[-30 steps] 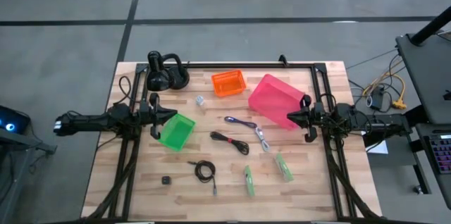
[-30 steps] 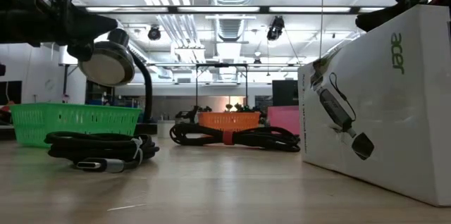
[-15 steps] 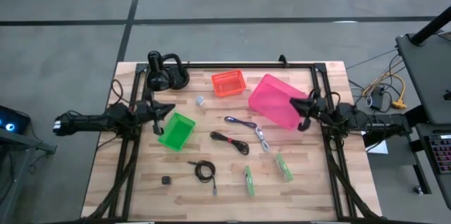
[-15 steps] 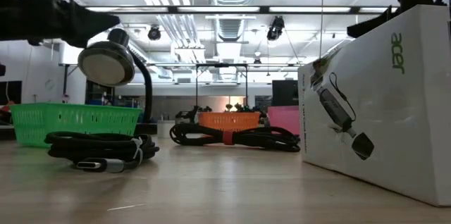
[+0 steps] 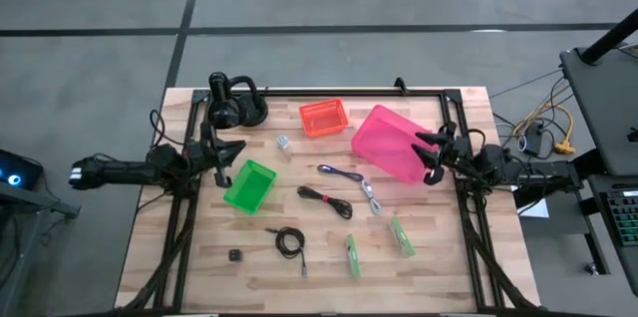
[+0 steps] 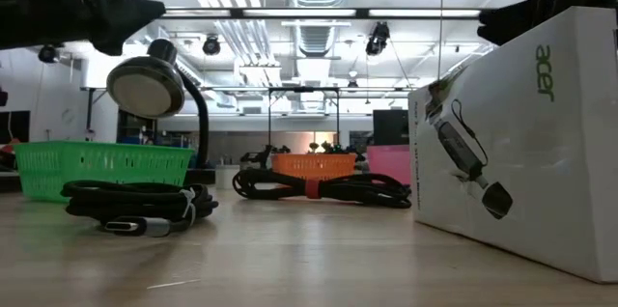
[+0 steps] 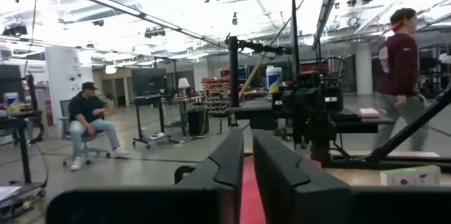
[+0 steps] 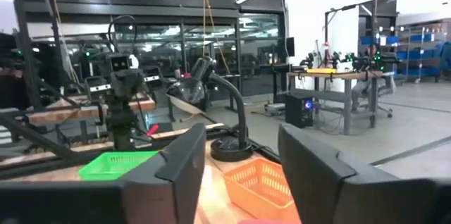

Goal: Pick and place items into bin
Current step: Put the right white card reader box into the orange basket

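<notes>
While both arms hang level above the desk (image 5: 150,242), nothing is held in either tool. The left tool (image 5: 225,151) sits over the desk's left side, just beside the green bin (image 5: 249,184), its fingers (image 7: 229,164) nearly pressed together with only a slim gap. The right tool (image 5: 427,149) is at the edge of the pink bin (image 5: 391,143), its fingers (image 8: 184,155) partly open. An orange bin (image 5: 323,117) stands near the back, between a black lamp (image 5: 232,104) and the pink bin.

The items lie loose on the desk: a purple cable (image 5: 340,172) and a black cable (image 5: 324,200) in the middle, a second coiled cable (image 5: 290,242) nearer the front, two green packets (image 5: 352,254) (image 5: 401,235) at front right, a tiny black block (image 5: 235,255) at front left, and a tiny white piece (image 5: 283,143) beside the lamp.

A seated person (image 7: 89,122) and a standing person (image 7: 399,76) show in the room beyond.
</notes>
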Robot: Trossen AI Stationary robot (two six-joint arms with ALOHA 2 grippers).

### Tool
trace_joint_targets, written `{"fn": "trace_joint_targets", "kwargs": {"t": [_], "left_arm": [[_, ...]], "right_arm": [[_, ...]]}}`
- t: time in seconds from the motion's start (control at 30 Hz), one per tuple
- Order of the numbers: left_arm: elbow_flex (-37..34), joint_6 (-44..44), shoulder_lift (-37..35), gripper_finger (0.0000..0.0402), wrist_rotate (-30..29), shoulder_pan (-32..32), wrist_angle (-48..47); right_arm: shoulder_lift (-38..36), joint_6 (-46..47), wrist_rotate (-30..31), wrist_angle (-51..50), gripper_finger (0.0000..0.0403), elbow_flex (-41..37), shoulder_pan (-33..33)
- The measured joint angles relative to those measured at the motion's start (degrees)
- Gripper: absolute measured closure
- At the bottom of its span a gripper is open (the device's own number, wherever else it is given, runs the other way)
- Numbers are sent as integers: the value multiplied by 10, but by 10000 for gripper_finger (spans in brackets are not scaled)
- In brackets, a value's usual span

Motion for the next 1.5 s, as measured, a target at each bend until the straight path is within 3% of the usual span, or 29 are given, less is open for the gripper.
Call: {"fn": "trace_joint_targets", "kwargs": {"t": [0.17, 0.33, 0.4, 0.63, 1.0, 1.2, 1.5], "left_arm": [[0, -12, 26, 310, 3, 0, 43], [11, -56, 52, 255, 4, 0, 54], [20, -60, 62, 245, 6, 0, 61], [38, -62, 99, 239, 60, 0, 73], [44, -62, 126, 239, 62, 0, 74], [42, -60, 126, 239, 62, 0, 73], [40, -60, 126, 239, 64, 0, 74]], "right_arm": [[0, 10, -15, 11, 200, 1, 0], [14, 21, -109, 10, 193, 32, 0], [30, 26, -119, 8, 193, 48, 0], [128, 36, -120, -34, 193, 120, 0], [326, 54, -117, -190, 193, 296, 6], [414, 103, -117, -277, 193, 376, 6], [519, 261, -117, -417, 193, 495, 6]]}}
